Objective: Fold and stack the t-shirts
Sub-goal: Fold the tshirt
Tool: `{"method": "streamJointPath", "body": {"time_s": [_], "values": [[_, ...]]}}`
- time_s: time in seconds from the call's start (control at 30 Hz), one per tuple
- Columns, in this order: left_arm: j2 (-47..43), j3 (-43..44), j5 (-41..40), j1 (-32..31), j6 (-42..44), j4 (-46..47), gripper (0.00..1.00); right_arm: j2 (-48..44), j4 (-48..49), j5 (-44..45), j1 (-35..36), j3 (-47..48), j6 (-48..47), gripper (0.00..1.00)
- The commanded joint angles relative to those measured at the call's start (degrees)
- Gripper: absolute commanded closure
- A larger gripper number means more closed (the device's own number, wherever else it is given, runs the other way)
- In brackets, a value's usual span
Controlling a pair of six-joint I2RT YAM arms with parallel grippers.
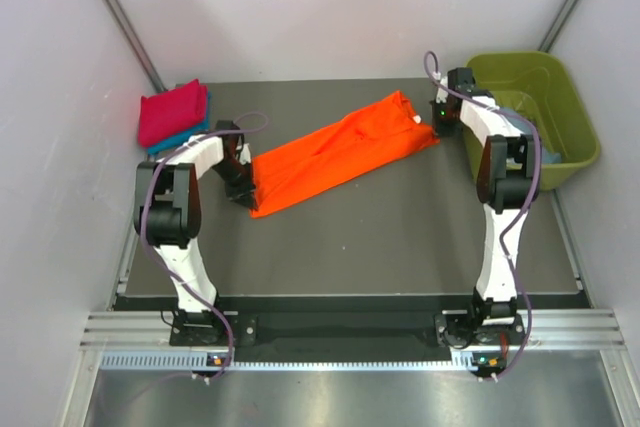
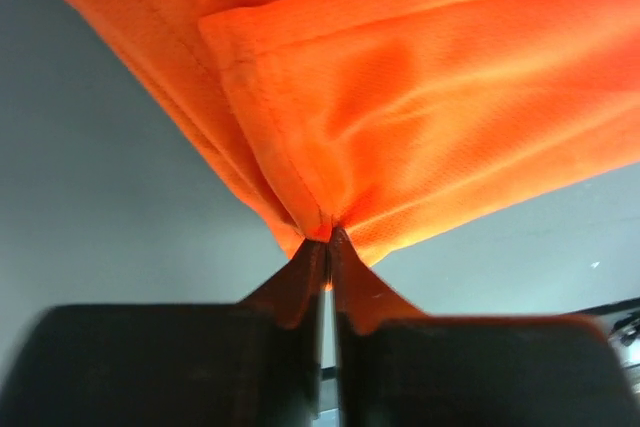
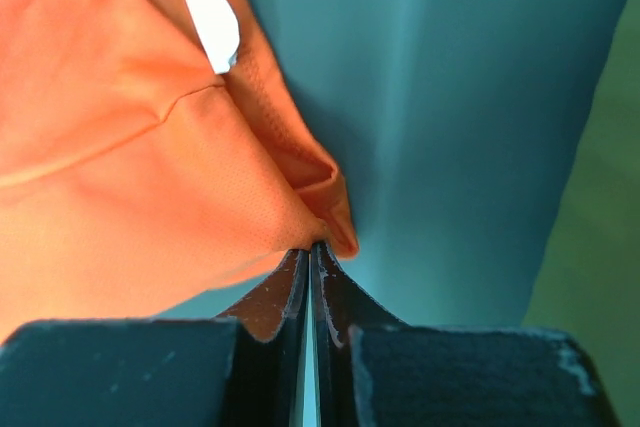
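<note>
We see a stack (image 1: 175,117) left of the orange shirt (image 1: 340,150); left end effector (image 2: 325,237) and right end effector (image 3: 312,247) pinch it, folded into a long strip.

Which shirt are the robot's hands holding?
The orange t-shirt: the left hand and right hand each pinch an end. The pink t-shirt and blue t-shirt sit folded in a stack, untouched.

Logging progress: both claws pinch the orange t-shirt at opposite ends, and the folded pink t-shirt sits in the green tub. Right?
Not quite. The top view shows the folded pink t-shirt at the table's far-left corner, not in the green tub. The rest holds.
</note>
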Motion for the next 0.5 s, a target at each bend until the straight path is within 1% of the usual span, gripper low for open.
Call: {"method": "streamJointPath", "body": {"time_s": [0.0, 0.03, 0.07, 0.1, 0.13, 0.17, 0.2, 0.23, 0.27, 0.3, 0.33, 0.4, 0.47], "values": [[-4.54, -0.10, 1.25, -0.49, -0.30, -0.21, 0.87, 2.10, 2.10, 1.80, -0.33, 4.57, -0.46, 1.00], [-5.15, 0.25, 1.16, -0.49, -0.13, -0.82, 0.71, 2.10, 2.10, 1.98, -0.33, 4.93, -0.29, 0.98], [-5.60, 1.04, 0.99, -0.40, 0.39, -1.44, 0.66, 1.84, 1.84, 1.98, -0.24, 5.02, -0.03, 0.94], [-6.04, 3.57, 0.47, -0.14, 0.92, -1.97, 0.62, 0.54, 1.75, 2.33, -0.24, 4.50, 0.15, 0.88], [-6.91, 5.16, 0.11, 0.21, 2.32, -2.75, 0.59, -0.52, 1.75, 2.33, -0.33, 3.80, 0.67, 0.69], [-7.09, 7.01, -0.41, 0.74, 2.94, -2.85, 0.56, -1.66, 1.49, 2.33, -0.33, 2.92, 1.03, 0.61], [-6.92, 11.03, -2.16, 1.96, 3.47, -2.68, 0.54, -4.20, 1.31, 1.98, -0.33, 1.08, 1.47, 0.55], [-5.87, 12.98, -2.96, 2.58, 4.52, -2.33, 0.53, -5.44, 1.14, 1.63, -0.33, 0.11, 2.17, 0.49], [-4.82, 14.92, -3.66, 2.59, 5.05, -1.54, 0.52, -6.76, 0.79, 1.11, -0.33, -1.82, 2.43, 0.47], [-3.59, 18.15, -4.11, 4.85, 5.32, -1.01, 0.52, -8.95, 0.52, -0.20, -0.33, -2.79, 4.26, 0.44], [-0.79, 19.67, -5.07, 5.31, 5.76, -0.48, 0.52, -9.93, 0.08, -1.00, -0.33, -3.76, 5.85, 0.43], [2.29, 23.70, -6.04, 5.58, 6.81, 1.36, 0.53, -12.12, -0.36, -3.54, -0.24, -6.40, 8.05, 0.40], [7.22, 26.52, -7.44, 5.66, 7.17, 1.81, 0.53, -13.01, -0.80, -5.39, -0.07, -7.98, 9.20, 0.39]]}}
